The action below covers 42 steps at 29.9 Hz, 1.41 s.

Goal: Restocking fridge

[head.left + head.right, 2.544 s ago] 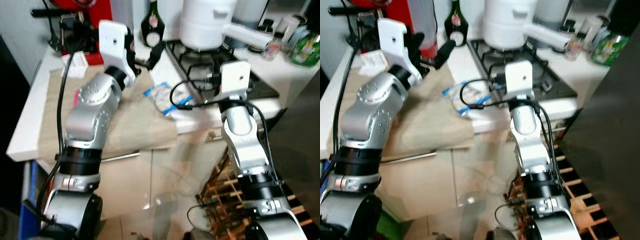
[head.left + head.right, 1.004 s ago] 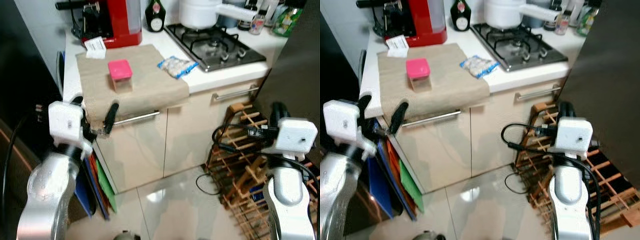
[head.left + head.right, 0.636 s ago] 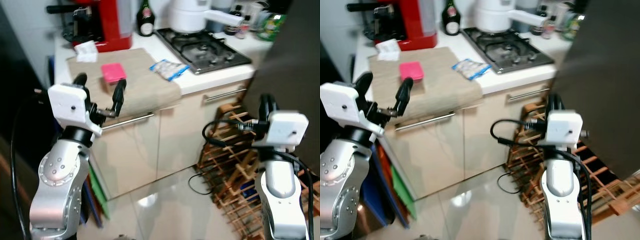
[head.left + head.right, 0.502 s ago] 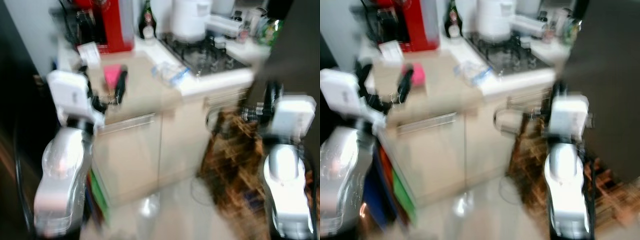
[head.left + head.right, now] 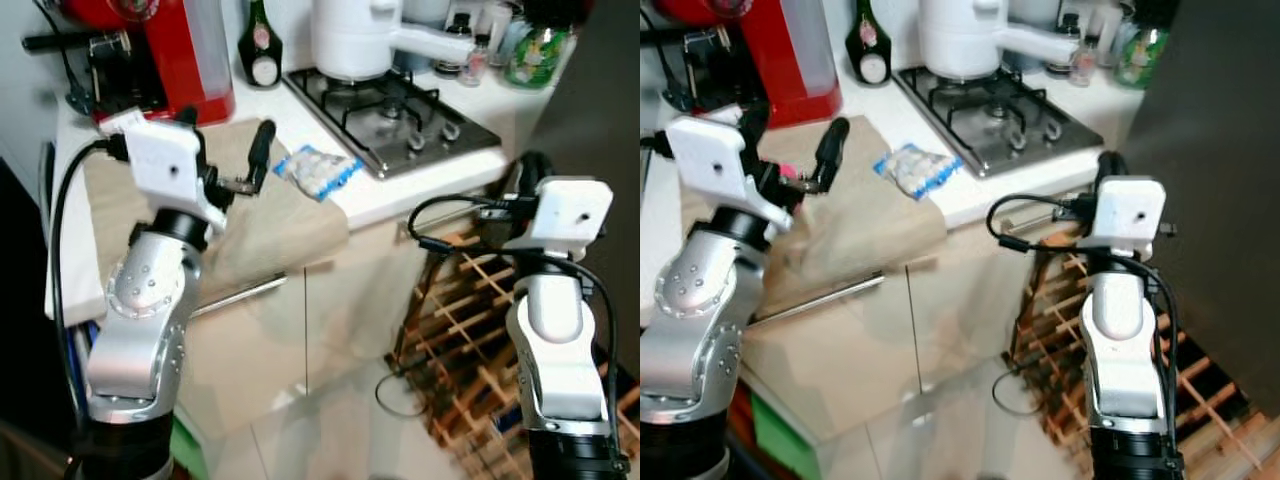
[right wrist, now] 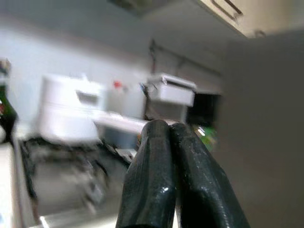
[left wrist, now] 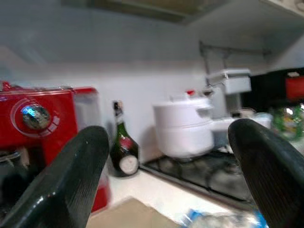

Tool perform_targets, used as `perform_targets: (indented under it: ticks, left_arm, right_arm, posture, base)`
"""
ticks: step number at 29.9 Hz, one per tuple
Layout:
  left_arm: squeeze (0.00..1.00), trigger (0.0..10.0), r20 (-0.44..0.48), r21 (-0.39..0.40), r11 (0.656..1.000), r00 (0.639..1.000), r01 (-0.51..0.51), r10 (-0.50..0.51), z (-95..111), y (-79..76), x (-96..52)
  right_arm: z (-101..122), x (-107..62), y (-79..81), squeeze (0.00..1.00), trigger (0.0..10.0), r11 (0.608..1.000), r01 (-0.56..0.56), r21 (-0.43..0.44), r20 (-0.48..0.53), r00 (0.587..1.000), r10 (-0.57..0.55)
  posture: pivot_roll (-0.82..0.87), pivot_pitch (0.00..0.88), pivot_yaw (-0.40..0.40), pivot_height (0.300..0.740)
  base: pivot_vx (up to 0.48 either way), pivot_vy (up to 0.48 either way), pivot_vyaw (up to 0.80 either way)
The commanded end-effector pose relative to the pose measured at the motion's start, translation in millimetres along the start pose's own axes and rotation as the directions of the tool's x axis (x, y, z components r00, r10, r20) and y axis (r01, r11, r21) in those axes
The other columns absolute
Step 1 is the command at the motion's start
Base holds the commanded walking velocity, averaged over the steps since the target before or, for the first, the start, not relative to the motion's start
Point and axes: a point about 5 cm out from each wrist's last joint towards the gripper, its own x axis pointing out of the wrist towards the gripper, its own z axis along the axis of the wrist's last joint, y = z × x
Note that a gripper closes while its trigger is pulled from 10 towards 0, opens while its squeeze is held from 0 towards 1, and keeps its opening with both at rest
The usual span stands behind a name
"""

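A blue and white food packet (image 5: 318, 172) lies on the white counter beside a beige mat (image 5: 275, 225). My left gripper (image 5: 225, 128) hovers open over that mat, left of the packet, with nothing between its fingers (image 7: 71, 175). A sliver of something pink (image 5: 788, 172) peeks out behind this gripper. My right gripper (image 6: 166, 137) is shut and empty, raised in front of the counter edge near the hob (image 5: 400, 110). A tall dark panel (image 5: 1220, 200) rises at the right.
A red coffee machine (image 5: 175, 50), a dark bottle (image 5: 259, 45) and a white pot (image 5: 350, 40) stand at the back of the counter. Bottles (image 5: 530, 55) crowd the far right corner. A wooden wine rack (image 5: 470, 330) stands on the floor beside the cabinet doors (image 5: 330, 320).
The camera has come closer to the counter. My left arm has moved a little, staying above the mat. The right arm stays raised by the wine rack.
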Motion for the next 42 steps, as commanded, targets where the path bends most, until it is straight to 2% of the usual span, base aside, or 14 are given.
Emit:
perform_targets:
  ticks: [1, 4, 5, 6, 9, 13, 16, 18, 26, 35, 36, 37, 39, 42]
  left_arm:
    - [0.00, 10.0, -0.005, 0.012, 1.000, 1.000, -0.004, 0.004, 0.1, 4.5, 0.1]
    - [0.00, 10.0, -0.032, -0.007, 1.000, 0.999, 0.022, -0.023, -3.0, 1.6, 6.2]
    - [0.00, 10.0, -0.036, -0.012, 0.999, 0.999, 0.033, -0.033, -2.4, 1.5, 9.6]
    - [0.00, 10.0, -0.036, -0.014, 0.999, 0.999, 0.039, -0.039, -1.7, 1.6, 11.7]
    - [0.00, 10.0, -0.027, -0.021, 0.997, 0.996, 0.079, -0.079, 3.8, 0.6, 19.7]
    - [0.00, 10.0, -0.014, -0.016, 0.995, 0.995, 0.096, -0.096, 7.8, 3.0, 26.5]
    - [0.00, 10.0, -0.007, -0.002, 0.994, 0.994, 0.111, -0.111, 13.8, 9.5, 34.3]
    - [0.00, 10.0, -0.014, -0.002, 0.992, 0.991, 0.130, -0.130, 14.8, 10.8, 38.1]
    - [0.00, 10.0, -0.055, 0.005, 0.985, 0.983, 0.175, -0.174, 10.0, 10.8, 42.5]
    - [0.00, 10.0, -0.062, -0.005, 0.985, 0.984, 0.170, -0.170, 10.6, 13.4, 45.0]
    - [0.00, 10.0, -0.062, -0.006, 0.985, 0.983, 0.172, -0.172, 11.0, 13.3, 44.8]
    - [0.00, 10.0, -0.060, -0.014, 0.985, 0.983, 0.171, -0.172, 11.4, 13.3, 44.4]
    - [0.00, 10.0, -0.060, -0.016, 0.986, 0.984, 0.167, -0.168, 11.4, 13.9, 43.9]
    - [0.00, 10.0, -0.061, -0.015, 0.986, 0.984, 0.165, -0.166, 11.6, 14.1, 43.4]
  right_arm:
    - [2.7, 4.7, 2.8, 0.35, 10.0, 0.999, -0.001, 0.051, -0.008, 1.000, 0.002]
    - [-8.2, 10.4, 4.0, 0.34, 10.0, 0.978, 0.020, 0.210, -0.128, 0.992, 0.007]
    - [-16.5, 11.6, 2.9, 0.00, 10.0, 0.955, 0.056, 0.290, -0.202, 0.979, 0.004]
    - [-21.8, 12.1, 2.4, 0.00, 10.0, 0.937, 0.082, 0.340, -0.248, 0.969, 0.005]
    - [-33.8, 13.3, 0.2, 0.00, 10.0, 0.915, 0.108, 0.388, -0.327, 0.945, 0.027]
    - [-34.2, 18.2, 2.4, 0.00, 10.0, 0.911, 0.076, 0.405, -0.331, 0.941, 0.068]
    - [-27.3, 23.4, 11.5, 0.00, 10.0, 0.863, 0.042, 0.504, -0.334, 0.931, 0.150]
    - [-28.5, 21.7, 12.5, 0.00, 10.0, 0.834, 0.068, 0.547, -0.361, 0.918, 0.162]
    - [-30.4, 20.4, 17.8, 0.00, 10.0, 0.777, 0.067, 0.626, -0.397, 0.885, 0.244]
    - [-35.0, 28.0, 21.1, 0.00, 10.0, 0.775, 0.054, 0.630, -0.419, 0.864, 0.280]
    - [-33.9, 29.5, 22.0, 0.71, 10.0, 0.772, 0.043, 0.634, -0.412, 0.864, 0.290]
    - [-28.9, 33.5, 25.9, 1.00, 10.0, 0.789, -0.038, 0.613, -0.378, 0.862, 0.336]
    - [-25.8, 36.6, 30.1, 1.00, 10.0, 0.788, -0.096, 0.608, -0.370, 0.844, 0.388]
    - [-24.7, 39.6, 30.0, 1.00, 10.0, 0.795, -0.113, 0.596, -0.369, 0.841, 0.397]
  posture:
    - [-0.05, 0.000, 0.012, 0.740]
    - [-0.05, 0.000, 0.013, 0.740]
    - [-0.04, 0.000, 0.016, 0.740]
    - [-0.04, 0.000, 0.016, 0.740]
    - [-0.04, 0.000, 0.026, 0.740]
    - [-0.04, 0.000, 0.033, 0.740]
    - [-0.04, 0.016, 0.056, 0.740]
    - [-0.04, 0.021, 0.059, 0.740]
    - [-0.04, 0.024, 0.073, 0.740]
    - [-0.04, 0.035, 0.073, 0.740]
    - [-0.04, 0.037, 0.071, 0.740]
    - [-0.03, 0.039, 0.069, 0.740]
    - [-0.03, 0.040, 0.065, 0.740]
    - [-0.03, 0.041, 0.061, 0.740]
  base:
    - [0.480, 0.000, 0.00]
    - [0.480, 0.000, 0.00]
    - [0.000, 0.000, 0.00]
    - [0.000, 0.000, 0.00]
    - [0.000, 0.000, 0.00]
    - [0.000, 0.000, 0.00]
    - [0.000, 0.000, 0.00]
    - [0.000, 0.000, 0.00]
    - [0.000, 0.000, 0.00]
    - [0.000, 0.000, 0.00]
    - [0.000, 0.000, 0.00]
    - [0.000, 0.000, 0.00]
    - [0.000, 0.000, 0.00]
    - [0.000, 0.000, 0.00]
